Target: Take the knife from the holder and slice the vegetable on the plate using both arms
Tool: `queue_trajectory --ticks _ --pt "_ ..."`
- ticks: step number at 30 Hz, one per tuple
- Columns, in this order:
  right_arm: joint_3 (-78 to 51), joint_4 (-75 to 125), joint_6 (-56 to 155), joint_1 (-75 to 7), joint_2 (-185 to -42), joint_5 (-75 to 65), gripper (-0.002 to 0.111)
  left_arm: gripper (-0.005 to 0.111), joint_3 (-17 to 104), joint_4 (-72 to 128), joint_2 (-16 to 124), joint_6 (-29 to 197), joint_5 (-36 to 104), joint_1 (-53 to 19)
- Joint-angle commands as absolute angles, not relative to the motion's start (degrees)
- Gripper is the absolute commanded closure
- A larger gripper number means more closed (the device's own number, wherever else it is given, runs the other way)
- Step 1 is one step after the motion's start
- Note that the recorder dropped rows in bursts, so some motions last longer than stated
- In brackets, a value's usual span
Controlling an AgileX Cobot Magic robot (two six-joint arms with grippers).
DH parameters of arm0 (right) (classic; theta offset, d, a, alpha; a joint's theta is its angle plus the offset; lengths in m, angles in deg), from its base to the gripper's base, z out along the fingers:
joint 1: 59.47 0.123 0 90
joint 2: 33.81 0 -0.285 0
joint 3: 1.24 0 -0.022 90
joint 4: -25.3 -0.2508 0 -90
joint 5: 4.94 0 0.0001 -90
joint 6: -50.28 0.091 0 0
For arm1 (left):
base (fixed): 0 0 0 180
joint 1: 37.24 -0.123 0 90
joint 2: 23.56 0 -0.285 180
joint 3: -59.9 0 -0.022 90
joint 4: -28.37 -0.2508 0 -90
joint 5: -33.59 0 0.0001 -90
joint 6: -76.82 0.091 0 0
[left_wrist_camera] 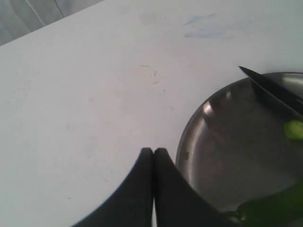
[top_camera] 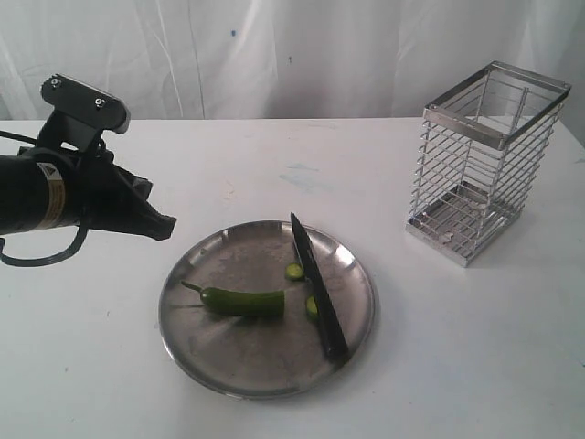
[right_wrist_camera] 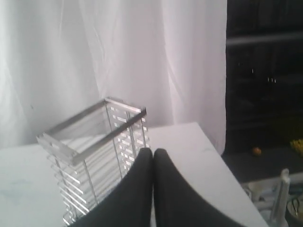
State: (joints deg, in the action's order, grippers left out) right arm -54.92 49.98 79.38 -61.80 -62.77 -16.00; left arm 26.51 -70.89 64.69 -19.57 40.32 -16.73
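Knife (top_camera: 317,288) lies flat on plate (top_camera: 219,370), right of centre. Long axis runs near-to-far w/ slight lean: tip points to far rim, handle at near-right rim. Blade tip reaches just past the rim in left wrist view (left_wrist_camera: 272,87).

Pepper (top_camera: 239,301) lies crosswise on plate, stem end pointing left, cut end facing knife. Two cut slices sit touching or just beside the blade's left edge: one (top_camera: 294,272) nearer the tip, one (top_camera: 312,307) mid-blade.

Holder (top_camera: 486,160) stands upright on desk (top_camera: 274,155), far right, well apart from plate.

Left tool (left_wrist_camera: 153,158): fingers together, nothing between, above bare desk just left of plate. Right tool (right_wrist_camera: 153,158): fingers together, holding nothing, near holder (right_wrist_camera: 94,151); not seen in exterior view.
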Motion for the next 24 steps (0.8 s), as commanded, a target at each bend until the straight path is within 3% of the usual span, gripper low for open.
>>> queue_trajectory --ticks 1,4,9,13,24 --pt "-55.2 50.8 79.6 -62.3 -55.0 -22.1 0.108 0.107 26.7 -71.6 64.8 -19.6 41.1 -16.6" --pt "-55.9 49.3 81.4 -62.3 -53.1 -27.5 0.108 0.107 26.7 -71.6 64.8 -19.6 40.5 -16.6" --pt "-55.9 41.9 71.3 -62.3 -47.4 -22.4 0.108 0.107 26.7 -71.6 64.8 -19.6 40.4 -16.6" --pt "-55.9 34.4 70.1 -62.3 -44.4 -30.9 0.108 0.107 26.7 -71.6 64.8 -19.5 39.9 -16.6" --pt "-55.9 33.8 70.0 -62.3 -42.3 -35.1 0.108 0.107 26.7 -71.6 64.8 -19.5 39.8 -16.6"
